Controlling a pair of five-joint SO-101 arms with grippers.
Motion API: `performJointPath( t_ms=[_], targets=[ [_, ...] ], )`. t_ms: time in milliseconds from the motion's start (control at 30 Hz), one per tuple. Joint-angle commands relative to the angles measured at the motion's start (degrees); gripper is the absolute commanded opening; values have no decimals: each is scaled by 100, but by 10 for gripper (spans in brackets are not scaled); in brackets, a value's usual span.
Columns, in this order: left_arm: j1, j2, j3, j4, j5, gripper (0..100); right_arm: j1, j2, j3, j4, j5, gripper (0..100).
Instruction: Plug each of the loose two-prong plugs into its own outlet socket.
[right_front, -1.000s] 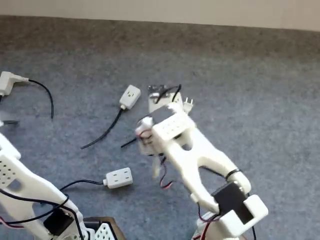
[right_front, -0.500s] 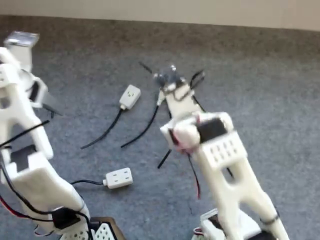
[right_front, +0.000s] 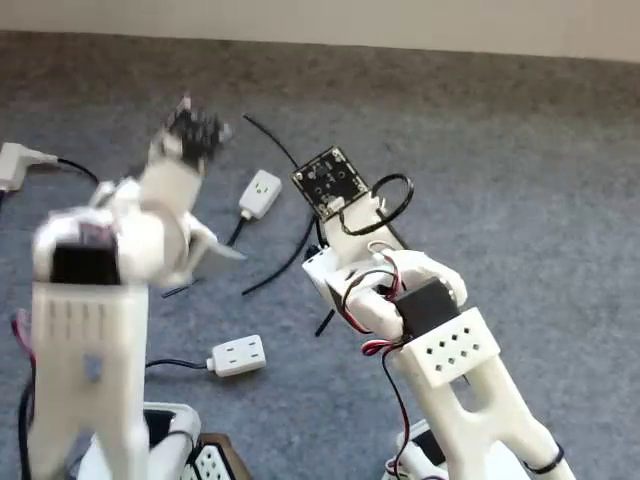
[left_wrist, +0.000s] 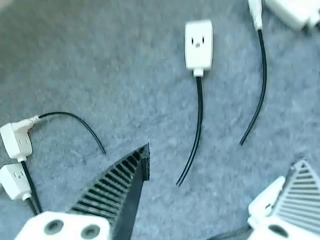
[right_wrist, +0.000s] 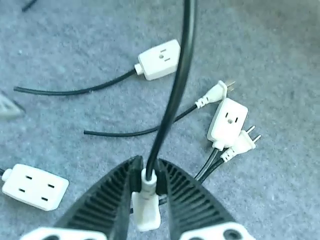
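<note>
My right gripper (right_wrist: 146, 167) is shut on a white plug (right_wrist: 144, 207) whose black cord (right_wrist: 176, 85) rises away from the jaws. On the carpet beyond it lie a single white outlet socket (right_wrist: 159, 60), a second socket (right_wrist: 227, 119) and two loose two-prong plugs (right_wrist: 217, 92) (right_wrist: 245, 142). My left gripper (left_wrist: 222, 160) hangs open over the carpet, with nothing between its fingers. A single socket (left_wrist: 198, 44) on a black cord lies ahead of it. In the high view the same socket (right_front: 260, 193) sits between the two arms.
A white double outlet (right_front: 238, 355) lies near the front, also seen by the right wrist (right_wrist: 34, 186). A white plug (right_front: 15, 160) rests at the far left edge. Two white cord ends (left_wrist: 15, 160) lie beside the left arm. Black cords cross the grey carpet (right_front: 520, 180).
The left arm has swung in from the left edge towards the middle sockets. The right arm has risen, with the white plug and its cord in its jaws.
</note>
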Motion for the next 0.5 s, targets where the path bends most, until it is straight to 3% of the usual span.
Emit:
performJointPath(
  t_ms=[0,200,467],
  targets=[
    [391,-2123,2229,-1319,378,413,-66,-207,13,-215,-211,5],
    [989,-3960,3899,-1873,1090,482,-189,-215,400,-611,-448,5],
    [1270,-5982,5059,-1802,1108,482,-303,-215,646,-1024,-730,5]
  ],
)
